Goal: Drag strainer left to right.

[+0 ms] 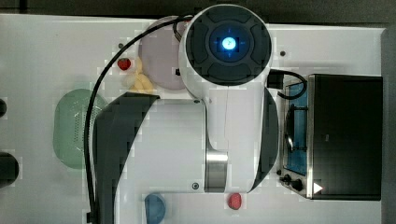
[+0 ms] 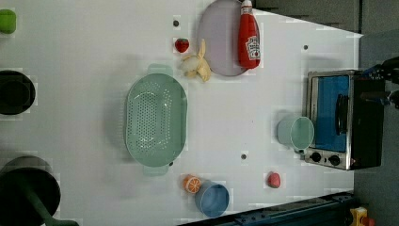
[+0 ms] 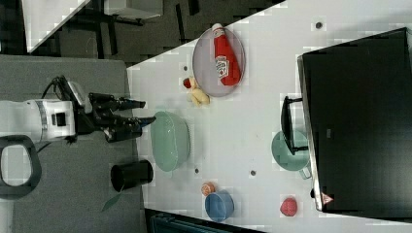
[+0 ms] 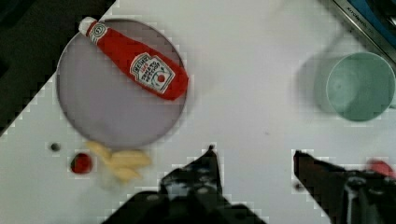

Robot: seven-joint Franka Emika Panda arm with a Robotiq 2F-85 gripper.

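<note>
The strainer (image 2: 156,121) lies flat on the white bench (image 2: 84,75), well apart from the toaster oven (image 2: 343,120) at the opposite end and near the bench's short edge, where the black cup (image 3: 131,175) stands. The gripper (image 3: 145,111) hangs high above the middle of the bench, its jaws spread and empty, tips well away from the strainer's rim. A ketchup bottle (image 4: 135,58) rests on the lilac plate (image 4: 93,112), a peeled banana (image 2: 197,66) beside it.
</note>
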